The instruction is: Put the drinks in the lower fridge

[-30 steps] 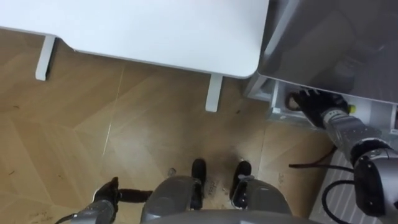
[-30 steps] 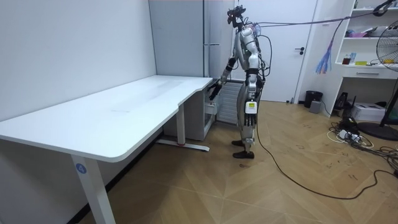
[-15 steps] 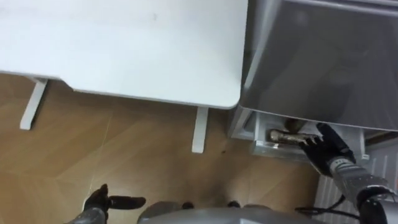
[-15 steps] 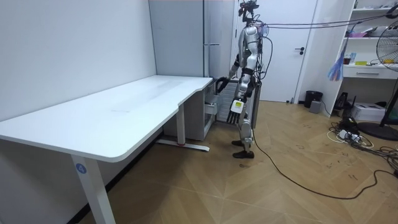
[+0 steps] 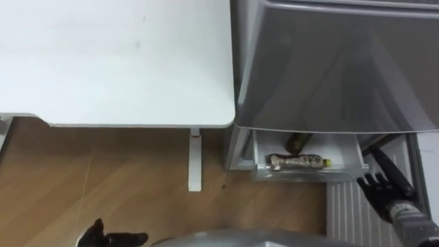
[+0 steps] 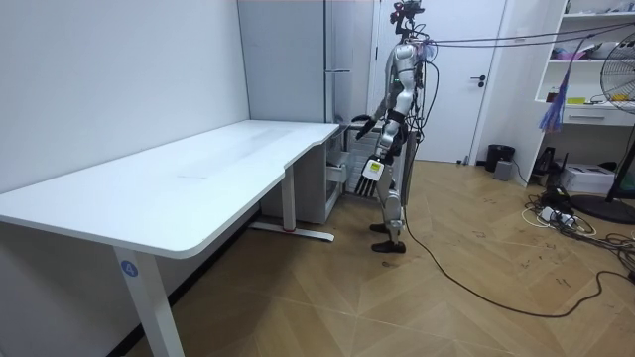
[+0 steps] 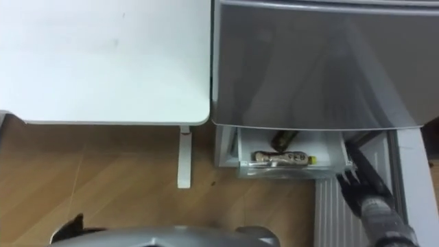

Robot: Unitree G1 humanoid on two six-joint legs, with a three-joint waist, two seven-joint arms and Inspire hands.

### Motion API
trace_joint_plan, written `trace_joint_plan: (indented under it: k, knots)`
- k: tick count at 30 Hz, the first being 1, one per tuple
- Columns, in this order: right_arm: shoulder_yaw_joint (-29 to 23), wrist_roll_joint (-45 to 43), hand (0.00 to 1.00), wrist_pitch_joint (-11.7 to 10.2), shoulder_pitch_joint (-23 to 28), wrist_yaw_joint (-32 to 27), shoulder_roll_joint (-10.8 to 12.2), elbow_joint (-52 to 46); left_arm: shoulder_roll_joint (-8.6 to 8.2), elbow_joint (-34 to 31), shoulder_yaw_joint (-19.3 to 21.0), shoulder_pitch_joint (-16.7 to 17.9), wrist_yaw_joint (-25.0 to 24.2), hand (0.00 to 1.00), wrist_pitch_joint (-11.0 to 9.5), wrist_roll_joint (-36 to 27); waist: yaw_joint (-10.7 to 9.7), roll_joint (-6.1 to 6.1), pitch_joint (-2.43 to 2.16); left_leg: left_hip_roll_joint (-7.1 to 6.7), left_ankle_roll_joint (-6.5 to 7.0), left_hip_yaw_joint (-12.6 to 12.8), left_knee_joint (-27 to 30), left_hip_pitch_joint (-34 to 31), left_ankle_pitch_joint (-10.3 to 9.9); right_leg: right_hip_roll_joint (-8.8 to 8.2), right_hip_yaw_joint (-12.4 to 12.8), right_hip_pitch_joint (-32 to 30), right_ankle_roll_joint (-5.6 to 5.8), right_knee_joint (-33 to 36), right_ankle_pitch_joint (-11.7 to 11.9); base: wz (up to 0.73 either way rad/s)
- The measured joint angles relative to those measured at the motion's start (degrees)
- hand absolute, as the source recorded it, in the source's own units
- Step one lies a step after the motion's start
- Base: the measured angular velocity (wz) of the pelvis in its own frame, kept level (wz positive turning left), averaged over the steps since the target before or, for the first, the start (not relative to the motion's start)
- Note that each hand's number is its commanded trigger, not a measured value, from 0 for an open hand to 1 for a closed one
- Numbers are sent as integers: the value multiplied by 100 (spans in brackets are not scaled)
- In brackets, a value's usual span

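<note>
The grey fridge (image 5: 329,62) stands right of the white desk, and its lower drawer (image 5: 309,173) is pulled out. Inside the drawer a labelled bottle with a yellow cap (image 5: 296,161) lies on its side. A dark bottle (image 5: 299,140) lies behind it, half under the fridge front. My right hand (image 5: 383,185) hovers open with straight fingers, right of the drawer and clear of both bottles. My left hand (image 5: 103,238) hangs open low at my left side, holding nothing. In the room view I stand upright facing the fridge (image 6: 298,59).
The white desk (image 5: 116,62) butts against the fridge's left side, with one leg (image 5: 195,161) near the drawer. A white ribbed panel (image 5: 343,213) stands upright right of the drawer. Wooden floor is open at my left.
My right hand has drawn back out of the drawer to the right, leaving the yellow-capped bottle lying inside. I have straightened up from a forward bend, and the eye view has shifted.
</note>
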Motion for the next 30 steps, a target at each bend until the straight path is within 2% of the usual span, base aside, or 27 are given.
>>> trace_joint_plan:
  k: [4, 11, 14, 18, 20, 26, 30]
  knots:
    - [35, -30, 0, -4, 323, -6, 71, 200, -8, 1, 94, 38, 37, 0, -1, 114, 70, -9, 20, -1, 2, -3, 2, 1, -17, 4, 4, 3, 2, -11, -7, 0]
    - [429, -347, 0, -52, 396, -32, 489, 533, -35, 418, -1, -158, 118, 0, -44, 118, 151, 38, 43, 8, 2, -5, 13, 85, -58, 26, 60, 92, 2, -35, -7, -3]
    - [713, -549, 0, -103, 501, -29, 670, 554, -104, 419, 0, -164, 120, 0, -72, 211, 213, 81, 12, 34, 7, -3, 15, 109, -99, 49, 119, 140, 5, -92, -8, -3]
    - [883, -612, 0, -147, 518, -66, 913, 581, -181, 484, 1, -148, 215, 0, -112, 468, 217, 125, 11, 28, 2, -67, 44, 194, -172, 86, 144, 215, 6, -127, -8, -8]
    - [955, -599, 0, -179, 505, -96, 949, 578, -230, 492, -2, -153, 240, 0, -168, 458, 217, 165, 14, 16, 15, -163, 77, 178, -196, 90, 143, 247, 6, -171, -8, 0]
    - [1045, -591, 0, -286, 431, -229, 995, 562, -247, 412, -94, -196, 244, 0, -193, 509, 200, 296, 12, 18, 17, -167, 65, 175, -222, 95, 147, 286, 16, -186, -14, 0]
    - [1047, -288, 0, -308, 339, -234, 1020, 575, -250, 403, -165, -257, 269, 0, -204, 562, 202, 331, 16, 20, 17, -178, 64, 148, -223, 99, 138, 259, 16, -181, -14, 0]
